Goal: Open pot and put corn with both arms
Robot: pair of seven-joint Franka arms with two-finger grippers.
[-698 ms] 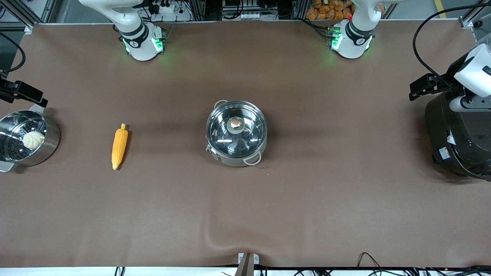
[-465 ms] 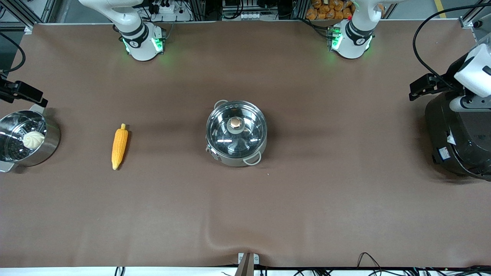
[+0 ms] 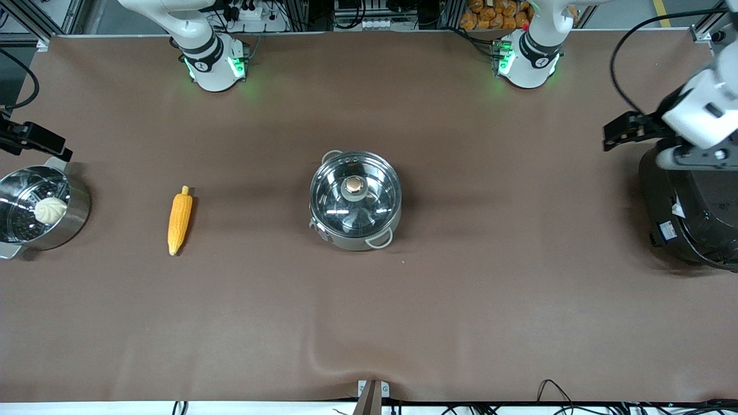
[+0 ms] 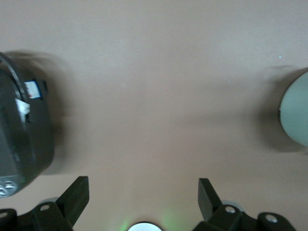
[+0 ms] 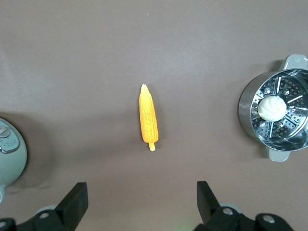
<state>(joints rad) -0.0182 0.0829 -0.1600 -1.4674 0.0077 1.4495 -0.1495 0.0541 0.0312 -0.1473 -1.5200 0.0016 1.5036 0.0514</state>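
Left gripper (image 4: 143,192) has shifted since the earlier frame, its wrist still high beside the rice cooker (image 3: 692,213) at the left arm's end; fingers spread wide, empty. Right gripper (image 5: 142,195) waits, fingers wide, empty, above the corn (image 3: 179,219). Pot (image 3: 355,200) at table centre, glass lid on, brass knob (image 3: 354,184) up. Corn yellow-orange, tapered, lying flat between pot and steamer (image 3: 40,210). Right wrist view shows the steamer's perforated insert and white bun (image 5: 272,107) clearly.

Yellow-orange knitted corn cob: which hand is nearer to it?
Right. The right hand hangs open high above the yellow-orange knitted corn cob; the left hand is over the table's other end.
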